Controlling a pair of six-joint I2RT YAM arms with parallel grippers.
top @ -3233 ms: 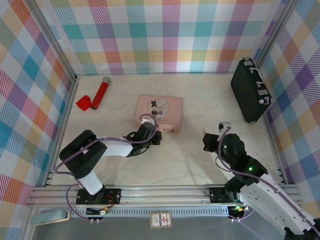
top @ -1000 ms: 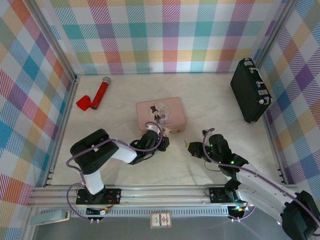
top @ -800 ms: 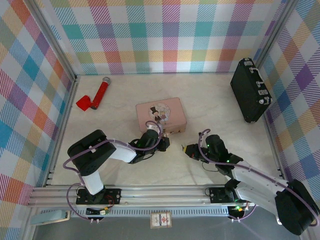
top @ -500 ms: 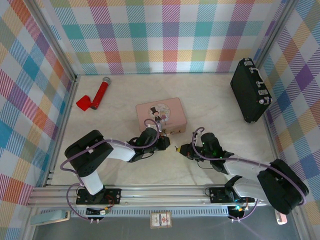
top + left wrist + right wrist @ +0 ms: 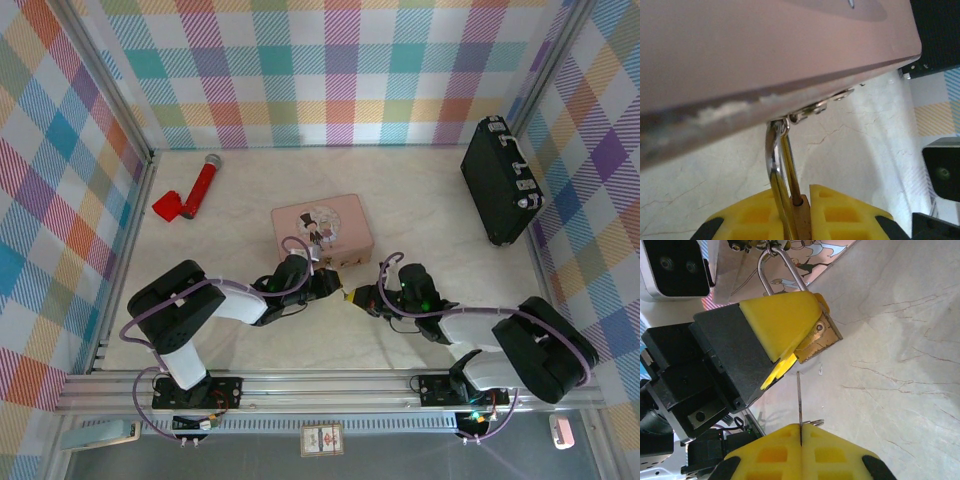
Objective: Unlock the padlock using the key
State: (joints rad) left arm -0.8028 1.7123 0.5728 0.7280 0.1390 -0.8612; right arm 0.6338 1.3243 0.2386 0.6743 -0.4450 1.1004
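At the near edge of the pink picture-lidded tin (image 5: 320, 225), in the top view, the left gripper (image 5: 328, 284) and the right gripper (image 5: 362, 297) are found tip to tip, almost touching, so both are equally near the work.

In the left wrist view, the small brass-gold padlock with a silver shackle (image 5: 801, 220) is seen clamped between the left gripper's yellow pads (image 5: 840, 210). Its body sits in the pads. The shackle runs straight out ahead of the fingers to the tin's metal hasp (image 5: 810, 111), through which it is hooked.

In the right wrist view, the thin dark-grey metal key (image 5: 799, 400) is held pinched in the right gripper's closed pads, with its blade pointing straight out from the fingertips. The padlock's brass base lies just ahead of the blade's tip and slightly to one side, not touching it. The padlock's long axis is tilted against the blade's line, so the two are judged not yet aligned. The keyway cannot be made out with certainty. A small sideways shift and a turn of the right hand are judged necessary before insertion.
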